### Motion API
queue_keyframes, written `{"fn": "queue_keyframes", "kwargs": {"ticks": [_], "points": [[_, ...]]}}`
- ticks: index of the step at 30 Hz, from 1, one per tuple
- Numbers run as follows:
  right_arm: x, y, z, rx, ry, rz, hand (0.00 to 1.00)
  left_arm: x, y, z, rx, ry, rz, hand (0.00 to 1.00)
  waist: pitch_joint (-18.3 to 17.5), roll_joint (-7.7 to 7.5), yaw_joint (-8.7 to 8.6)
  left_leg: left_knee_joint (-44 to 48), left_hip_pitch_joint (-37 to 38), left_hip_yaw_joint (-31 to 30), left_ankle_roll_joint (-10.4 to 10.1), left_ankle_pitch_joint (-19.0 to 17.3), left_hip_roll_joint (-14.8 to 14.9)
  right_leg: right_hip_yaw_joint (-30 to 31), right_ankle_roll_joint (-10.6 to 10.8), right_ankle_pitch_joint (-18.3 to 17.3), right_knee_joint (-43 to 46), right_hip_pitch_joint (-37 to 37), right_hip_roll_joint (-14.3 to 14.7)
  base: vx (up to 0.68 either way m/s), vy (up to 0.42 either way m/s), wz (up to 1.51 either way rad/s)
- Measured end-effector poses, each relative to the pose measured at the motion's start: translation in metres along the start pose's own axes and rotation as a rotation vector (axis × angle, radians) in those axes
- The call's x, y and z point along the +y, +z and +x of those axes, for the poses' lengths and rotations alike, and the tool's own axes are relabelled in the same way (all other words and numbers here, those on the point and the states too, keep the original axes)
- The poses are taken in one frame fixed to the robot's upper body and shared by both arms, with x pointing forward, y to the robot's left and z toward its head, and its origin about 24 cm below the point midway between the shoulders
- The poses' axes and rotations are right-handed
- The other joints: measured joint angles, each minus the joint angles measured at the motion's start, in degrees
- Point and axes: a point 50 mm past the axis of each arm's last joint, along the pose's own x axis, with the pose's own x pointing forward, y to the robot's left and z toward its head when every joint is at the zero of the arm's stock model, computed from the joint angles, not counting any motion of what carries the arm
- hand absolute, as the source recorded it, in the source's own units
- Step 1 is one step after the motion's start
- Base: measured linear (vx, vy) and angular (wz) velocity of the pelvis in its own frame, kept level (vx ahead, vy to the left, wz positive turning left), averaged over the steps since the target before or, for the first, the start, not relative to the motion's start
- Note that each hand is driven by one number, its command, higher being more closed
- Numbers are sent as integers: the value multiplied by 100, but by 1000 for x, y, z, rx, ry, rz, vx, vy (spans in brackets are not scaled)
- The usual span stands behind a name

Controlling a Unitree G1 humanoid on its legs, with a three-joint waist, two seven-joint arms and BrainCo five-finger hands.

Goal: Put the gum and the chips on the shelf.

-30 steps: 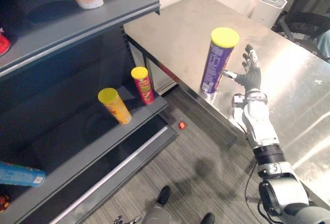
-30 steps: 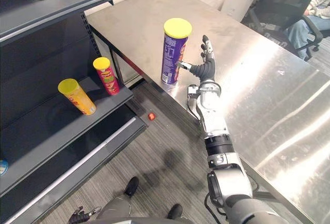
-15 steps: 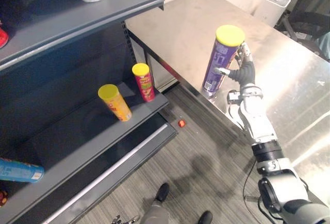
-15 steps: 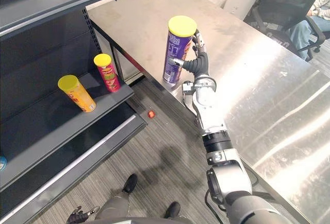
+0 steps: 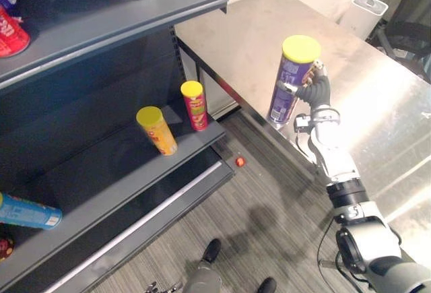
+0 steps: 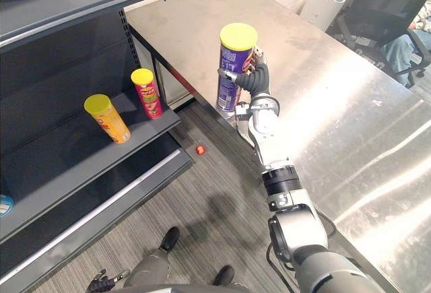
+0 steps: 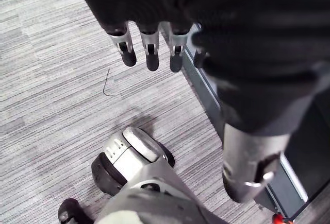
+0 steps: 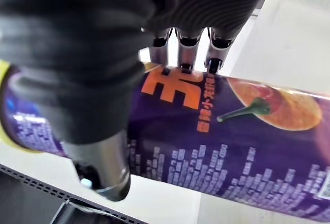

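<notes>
The chips can [image 5: 291, 81] stands upright on the steel table [image 5: 377, 104], at 2 o'clock in the head views and close to the table's near edge. Its long axis is vertical, with the yellow lid on top. The right hand [image 6: 256, 81] grips its middle: the thumb [image 8: 100, 162] crosses the side facing the shelf [image 5: 101, 172] and the fingers [image 8: 186, 49] curl round the far side. The right wrist view shows the can's purple label with a chili picture running across the frame, and how the fingertips press on it; the head views show the lid and the base on the steel. At 9 o'clock, two more cans stand on the shelf's middle board, a tilted orange can [image 5: 157, 131] and a red can [image 5: 195, 106] just beside it. The left hand [image 7: 150, 49] hangs over grey carpet, its fingers loose and holding nothing.
</notes>
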Motion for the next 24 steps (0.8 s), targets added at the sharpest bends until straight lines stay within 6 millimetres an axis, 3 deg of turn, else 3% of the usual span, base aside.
{"fn": "queue_keyframes", "kwargs": {"ticks": [13, 20, 22, 24], "points": [[2, -5, -3, 20, -25, 17, 100, 0, 0, 0, 2, 1, 2, 0, -6, -8, -19, 8, 57, 78, -2, 1, 33, 75, -5, -13, 35, 3, 9, 0, 2, -2], [-4, 5, -30, -51, -36, 48, 100, 3, -4, -1, 12, 12, -3, 0, -50, -41, -37, 7, 232, 406, -8, -49, 112, 404, -5, -4, 33, 10, 41, 1, 7, -22], [-6, 12, -38, -90, -29, 62, 100, 6, -8, -2, 24, 21, -2, 0, -119, -104, -170, 9, 297, 512, -29, -93, 164, 513, -15, 3, 23, 14, 81, -2, -10, -30], [-8, 16, -46, -118, -13, 69, 100, 9, -9, -2, 29, 30, -4, 0, -169, -165, -197, 19, 345, 612, -43, -119, 205, 607, -16, 3, 13, 9, 113, 23, -18, -32]]}}
